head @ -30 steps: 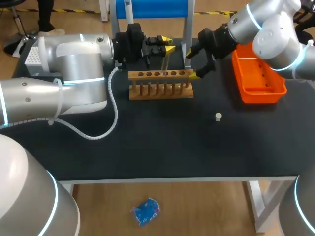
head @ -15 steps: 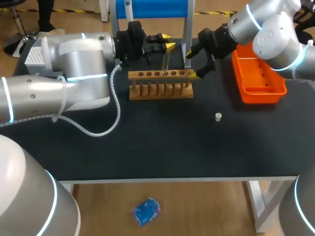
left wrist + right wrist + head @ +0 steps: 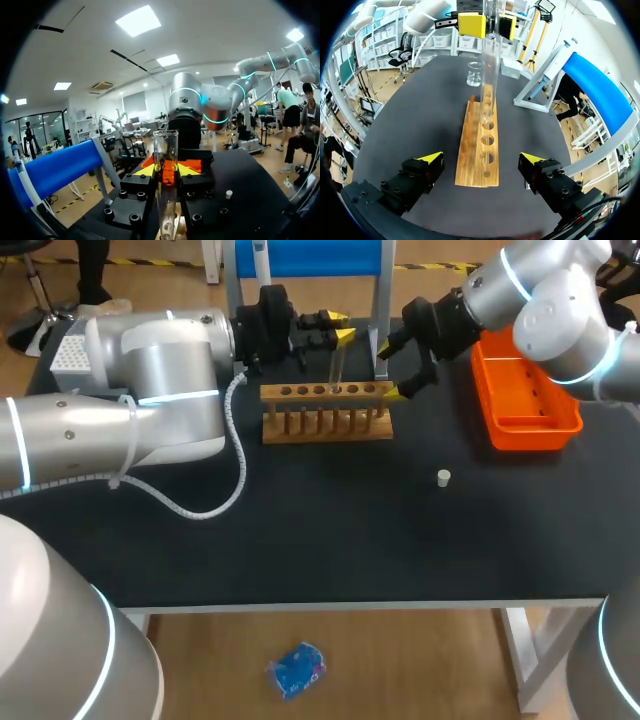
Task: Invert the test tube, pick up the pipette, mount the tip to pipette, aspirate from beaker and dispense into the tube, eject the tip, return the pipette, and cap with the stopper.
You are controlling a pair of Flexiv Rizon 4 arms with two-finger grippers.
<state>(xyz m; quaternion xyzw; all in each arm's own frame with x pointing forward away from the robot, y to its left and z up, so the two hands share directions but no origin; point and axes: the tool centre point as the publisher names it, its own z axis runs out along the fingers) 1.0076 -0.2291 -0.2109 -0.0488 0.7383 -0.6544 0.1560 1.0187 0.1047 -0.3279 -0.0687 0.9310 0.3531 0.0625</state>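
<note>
About mid-table, right of centre: one small white stopper (image 3: 444, 477), lying alone on the black table (image 3: 330, 530). Behind it, a wooden tube rack (image 3: 327, 410) with one row of holes. Right gripper (image 3: 391, 370) at the rack's right end, fingers spread wide, one to each side of that end, grasping nothing. Left gripper (image 3: 340, 330) above the rack, fingers clenched on a clear test tube (image 3: 336, 362). The tube is upright, mouth uppermost, rounded end at a hole near mid-rack; whether in or just over it cannot be told. Orange tray (image 3: 525, 425) right of the rack. Glass beaker (image 3: 474, 74) beyond the rack's left end. Blue-topped stand (image 3: 310, 260) at the far edge.
</note>
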